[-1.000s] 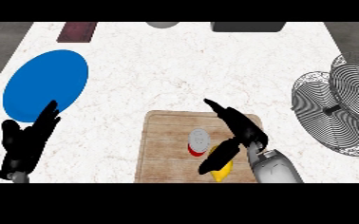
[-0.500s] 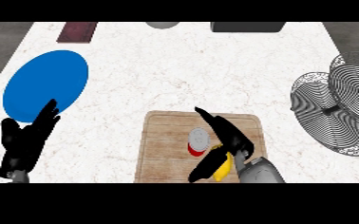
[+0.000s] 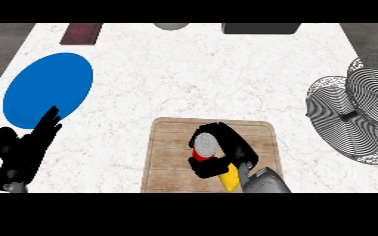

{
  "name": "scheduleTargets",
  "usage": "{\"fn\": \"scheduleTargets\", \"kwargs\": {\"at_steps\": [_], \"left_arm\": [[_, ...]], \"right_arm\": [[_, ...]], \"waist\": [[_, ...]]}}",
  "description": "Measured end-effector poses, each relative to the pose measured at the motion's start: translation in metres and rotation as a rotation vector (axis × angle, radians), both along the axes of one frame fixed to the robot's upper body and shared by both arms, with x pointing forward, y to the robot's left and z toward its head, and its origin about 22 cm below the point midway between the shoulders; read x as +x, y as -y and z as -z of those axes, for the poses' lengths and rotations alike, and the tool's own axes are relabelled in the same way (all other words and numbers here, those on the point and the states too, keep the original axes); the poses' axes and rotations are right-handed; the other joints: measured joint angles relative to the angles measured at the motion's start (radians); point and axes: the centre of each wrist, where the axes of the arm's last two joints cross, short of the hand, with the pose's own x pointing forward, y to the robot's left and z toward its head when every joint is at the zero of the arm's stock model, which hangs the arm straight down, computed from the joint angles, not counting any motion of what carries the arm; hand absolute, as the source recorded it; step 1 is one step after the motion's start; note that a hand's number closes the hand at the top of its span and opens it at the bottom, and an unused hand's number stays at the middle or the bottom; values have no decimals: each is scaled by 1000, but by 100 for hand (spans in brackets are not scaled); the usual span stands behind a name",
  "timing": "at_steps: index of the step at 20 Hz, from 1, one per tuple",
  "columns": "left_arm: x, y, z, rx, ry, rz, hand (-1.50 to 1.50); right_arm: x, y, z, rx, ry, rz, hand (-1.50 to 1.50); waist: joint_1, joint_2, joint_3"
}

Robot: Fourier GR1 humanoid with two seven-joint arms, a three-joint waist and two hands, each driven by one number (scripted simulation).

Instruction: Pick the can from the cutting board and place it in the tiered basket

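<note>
Head view: right hand (image 3: 235, 147) fingers (image 3: 207, 167) curl round can (image 3: 204, 143).

Kitchen: marble counter (image 3: 192, 75), cutting board (image 3: 170, 145)

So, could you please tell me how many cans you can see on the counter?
1. The can stands on the cutting board, with the right robot hand curled round it. None shows elsewhere; the hand could hide little else.
</note>
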Motion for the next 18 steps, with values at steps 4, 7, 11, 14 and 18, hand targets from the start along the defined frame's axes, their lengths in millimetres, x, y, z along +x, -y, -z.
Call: {"fn": "scheduleTargets", "kwargs": {"at_steps": [4,7,11,14,18], "left_arm": [[-1,-2,-1,-1,-3,-1,0],[-4,-5,-3,-1,-2,-8,0],[-9,-5,1,8,-11,-13,0],[-10,-6,2,8,-20,-25,0],[-12,-6,2,5,-21,-38,0]], "right_arm": [[-4,1,-2,32,46,54,150],[-9,3,-10,7,78,100,150],[-33,-12,-18,-210,202,93,150],[-57,-31,-21,-388,301,74,150],[-90,-45,-40,-529,446,129,150]], "waist": [[0,2,1],[-2,2,2],[-15,-8,0],[-25,-17,-3],[-38,-21,-2]]}}
